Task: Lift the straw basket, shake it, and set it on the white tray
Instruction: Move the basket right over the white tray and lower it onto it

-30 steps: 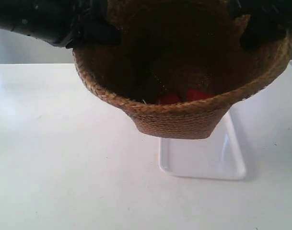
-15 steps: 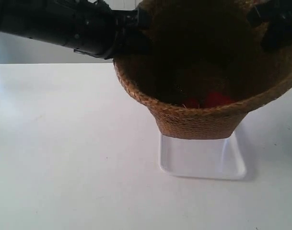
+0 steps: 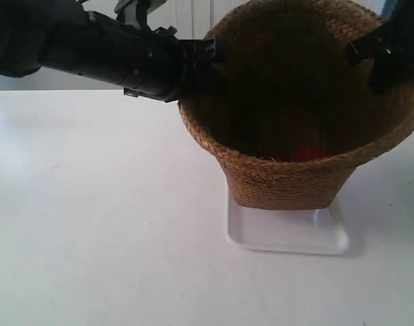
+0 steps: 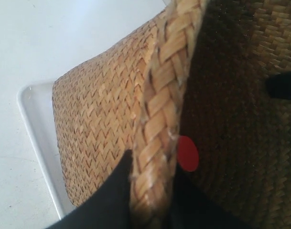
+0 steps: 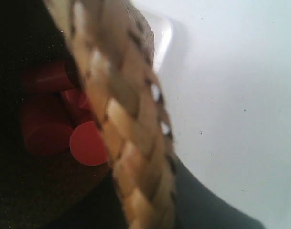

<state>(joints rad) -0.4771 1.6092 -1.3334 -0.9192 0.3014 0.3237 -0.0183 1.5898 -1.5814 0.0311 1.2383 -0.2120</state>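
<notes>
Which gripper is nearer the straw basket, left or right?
Neither: both touch it. The left gripper clamps the straw basket by its rim; the right gripper clamps the opposite rim.

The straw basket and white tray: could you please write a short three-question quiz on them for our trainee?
1. True or false: the white tray lies wholly uncovered beside the straw basket.
2. The left gripper and right gripper each clamp the basket's: A base; B braided rim; C handle.
3. What colour are the objects inside the basket?
Key: 1 false, the basket stands over part of the tray; 2 B; 3 red.
</notes>
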